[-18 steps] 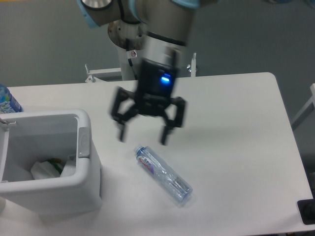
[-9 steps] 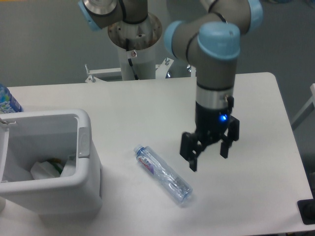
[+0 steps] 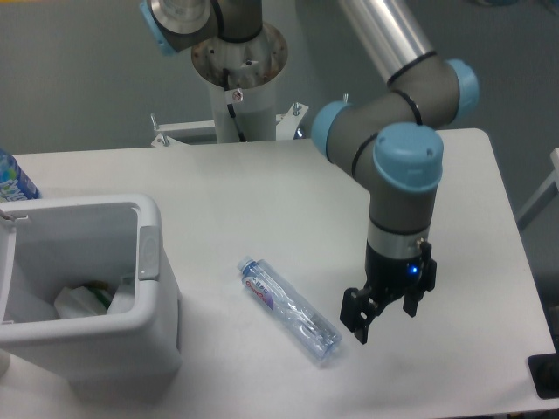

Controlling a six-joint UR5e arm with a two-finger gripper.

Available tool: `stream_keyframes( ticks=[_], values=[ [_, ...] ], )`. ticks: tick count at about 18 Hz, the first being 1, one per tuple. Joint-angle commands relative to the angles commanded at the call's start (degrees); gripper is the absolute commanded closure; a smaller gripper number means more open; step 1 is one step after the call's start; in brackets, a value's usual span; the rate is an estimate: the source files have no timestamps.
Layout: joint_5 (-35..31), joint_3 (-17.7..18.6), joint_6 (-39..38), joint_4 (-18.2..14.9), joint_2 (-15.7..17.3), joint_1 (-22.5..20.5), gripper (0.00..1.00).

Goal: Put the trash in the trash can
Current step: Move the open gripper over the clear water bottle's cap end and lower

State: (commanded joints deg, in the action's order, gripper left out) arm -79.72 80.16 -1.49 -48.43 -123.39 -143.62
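1. A crushed clear bottle (image 3: 289, 308) lies on its side near the white table's (image 3: 262, 192) front edge.
2. The gripper (image 3: 384, 314) hangs just right of the bottle's base, jaws spread, holding nothing.
3. The white trash can (image 3: 144, 305) sits at the front-left corner, with crumpled white trash (image 3: 83, 299) inside.
4. A blue-labelled bottle (image 3: 13, 182) stands at the left edge.

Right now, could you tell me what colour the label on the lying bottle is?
Red and blue on the clear crushed bottle, seen in the fixed camera view.
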Motion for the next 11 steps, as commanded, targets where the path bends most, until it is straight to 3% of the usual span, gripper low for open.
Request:
stream_keyframes(
  ticks=[11],
  values=[
    [-4.0,2.2,0.3,-0.2,-4.1,3.3,0.0]
  ],
)
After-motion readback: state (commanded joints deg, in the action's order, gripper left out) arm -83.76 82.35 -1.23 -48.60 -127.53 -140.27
